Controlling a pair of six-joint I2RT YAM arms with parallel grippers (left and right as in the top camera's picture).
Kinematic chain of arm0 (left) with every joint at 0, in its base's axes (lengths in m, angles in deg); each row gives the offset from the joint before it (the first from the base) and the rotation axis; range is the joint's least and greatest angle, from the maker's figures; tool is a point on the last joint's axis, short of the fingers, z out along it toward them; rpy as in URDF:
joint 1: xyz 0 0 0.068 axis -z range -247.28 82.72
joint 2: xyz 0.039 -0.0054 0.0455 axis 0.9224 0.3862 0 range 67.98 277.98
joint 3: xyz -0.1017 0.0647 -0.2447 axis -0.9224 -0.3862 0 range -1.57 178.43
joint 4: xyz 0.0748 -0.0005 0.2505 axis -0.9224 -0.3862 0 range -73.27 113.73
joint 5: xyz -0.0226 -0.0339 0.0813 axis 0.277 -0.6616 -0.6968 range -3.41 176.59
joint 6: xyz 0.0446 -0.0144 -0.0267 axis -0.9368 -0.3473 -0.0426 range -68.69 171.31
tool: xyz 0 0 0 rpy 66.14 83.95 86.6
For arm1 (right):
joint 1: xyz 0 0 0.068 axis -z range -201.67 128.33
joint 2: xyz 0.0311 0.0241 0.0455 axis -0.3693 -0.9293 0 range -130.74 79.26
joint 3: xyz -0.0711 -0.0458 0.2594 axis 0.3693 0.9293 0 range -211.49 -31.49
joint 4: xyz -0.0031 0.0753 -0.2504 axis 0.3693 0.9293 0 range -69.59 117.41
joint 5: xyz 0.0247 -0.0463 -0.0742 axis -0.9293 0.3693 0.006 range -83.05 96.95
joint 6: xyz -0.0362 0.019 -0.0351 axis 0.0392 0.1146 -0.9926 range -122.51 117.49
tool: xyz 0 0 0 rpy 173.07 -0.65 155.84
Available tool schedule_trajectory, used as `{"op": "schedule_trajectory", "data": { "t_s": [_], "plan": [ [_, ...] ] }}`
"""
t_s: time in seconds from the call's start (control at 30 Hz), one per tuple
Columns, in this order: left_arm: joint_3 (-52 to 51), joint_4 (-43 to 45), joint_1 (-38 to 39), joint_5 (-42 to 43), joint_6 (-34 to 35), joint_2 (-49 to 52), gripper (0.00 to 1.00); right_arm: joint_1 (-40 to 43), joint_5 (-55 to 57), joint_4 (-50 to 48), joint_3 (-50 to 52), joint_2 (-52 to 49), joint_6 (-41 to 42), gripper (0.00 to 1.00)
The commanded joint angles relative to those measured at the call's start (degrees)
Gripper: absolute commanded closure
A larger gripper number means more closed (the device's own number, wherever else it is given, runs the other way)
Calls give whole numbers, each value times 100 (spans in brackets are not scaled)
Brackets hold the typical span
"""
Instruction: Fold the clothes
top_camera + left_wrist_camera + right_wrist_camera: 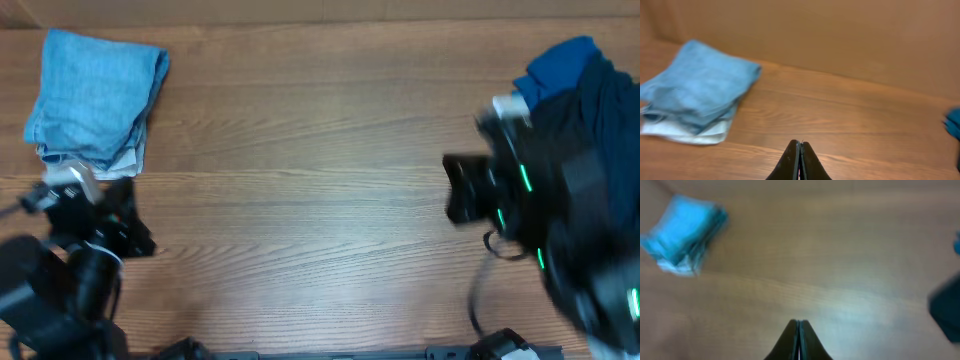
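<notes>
A folded light-blue denim stack lies at the table's far left, with a paler piece under it. It also shows in the left wrist view and, blurred, in the right wrist view. A heap of royal-blue and navy or black garments lies at the far right, partly hidden by my right arm. My left gripper is shut and empty in front of the folded stack; its closed tips show in its wrist view. My right gripper is shut and empty left of the heap.
The wooden table runs between the stack and the heap. A tan wall stands behind the table. A dark garment edge shows at the right of the right wrist view. Cables trail near the front edge.
</notes>
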Motion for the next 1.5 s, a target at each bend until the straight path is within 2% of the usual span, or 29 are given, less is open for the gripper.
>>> {"op": "schedule_trajectory", "data": {
  "t_s": [0.0, 0.03, 0.07, 0.17, 0.2, 0.3, 0.57, 0.6, 0.7, 0.73, 0.83, 1.0, 1.2, 1.27, 1.47],
  "plan": [
    [-776, 168, 378, 603, -127, -474, 85, -20, -393, -822, 2153, 2129, 138, 65],
    [-903, 199, 398, 640, 31, -461, 63, -20, -404, -949, 2472, 2597, 236, 36],
    [-1034, 203, 402, 638, 352, -402, 0, -20, -409, -1005, 2739, 3099, 289, 0],
    [-1287, 138, 407, 638, 1547, -229, 0, -20, -527, -656, 2852, 3491, 402, 0],
    [-1346, 7, 413, 588, 1749, -164, 0, -20, -632, -599, 2863, 3488, 439, 0],
    [-1362, -291, 411, 654, 2000, -44, 0, -20, -623, -487, 2863, 3488, 435, 0],
    [-1362, -317, 494, 236, 1982, -70, 0, -20, -623, 400, 2863, 3488, 435, 0],
    [-1362, -337, 557, 118, 1974, -114, 0, -20, -623, 444, 2863, 3488, 435, 0],
    [-1414, -341, 1279, -1593, 1956, -776, 0, -20, -623, 492, 2863, 3488, 435, 0],
    [-1563, -94, 1521, -1858, 1858, -1040, 0, -20, -623, 492, 2863, 3488, 435, 0],
    [-2667, 1064, 1788, -1598, 509, -2131, 0, -20, -623, 492, 2863, 3488, 435, 0],
    [-4356, 2017, 1786, -1023, -153, -3600, 0, -20, -623, 492, 2863, 3488, 435, 0],
    [-5141, 2214, 1786, -1099, -470, -3779, 0, -20, -623, 492, 2863, 3488, 437, 0],
    [-5499, 2599, 1788, -1078, -466, -3779, 0, -20, -623, 492, 2863, 3488, 435, 0],
    [-5515, 2695, 1794, -1228, -468, -3773, 0, -20, -623, 494, 2863, 3488, 435, 0]
  ]
}}
